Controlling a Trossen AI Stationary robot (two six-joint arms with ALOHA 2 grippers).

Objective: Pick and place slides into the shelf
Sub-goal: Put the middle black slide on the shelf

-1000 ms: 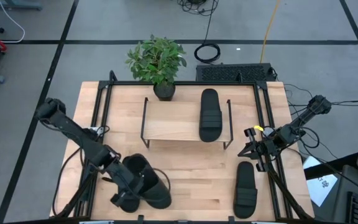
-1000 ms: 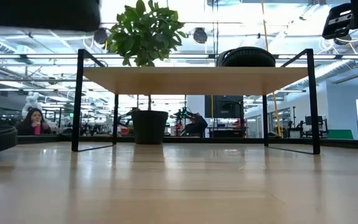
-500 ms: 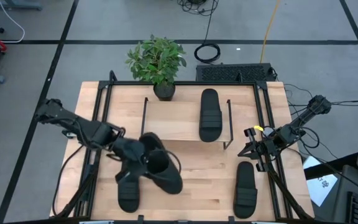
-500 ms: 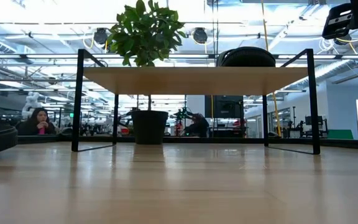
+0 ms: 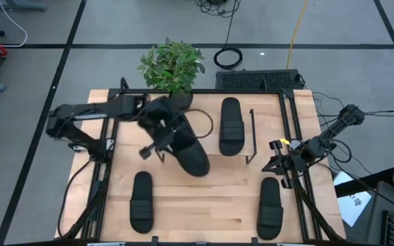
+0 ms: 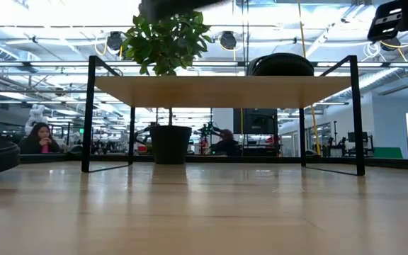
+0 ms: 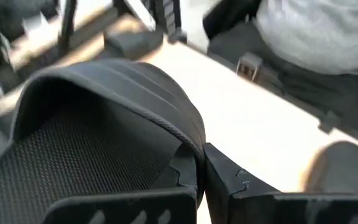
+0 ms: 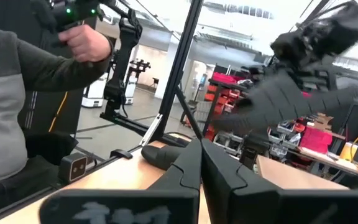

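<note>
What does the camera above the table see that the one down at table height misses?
Only from above: the left jaws, shut on a black sandal held over the shelf, plus two sandals on the table, one front-left and one front-right. Only from table height: a seated person in the room behind. Both show the potted plant and the sandal already on the shelf.

A slide (image 6: 282,64) rests atop the shelf (image 6: 218,91) beside a plant (image 6: 165,42).
</note>
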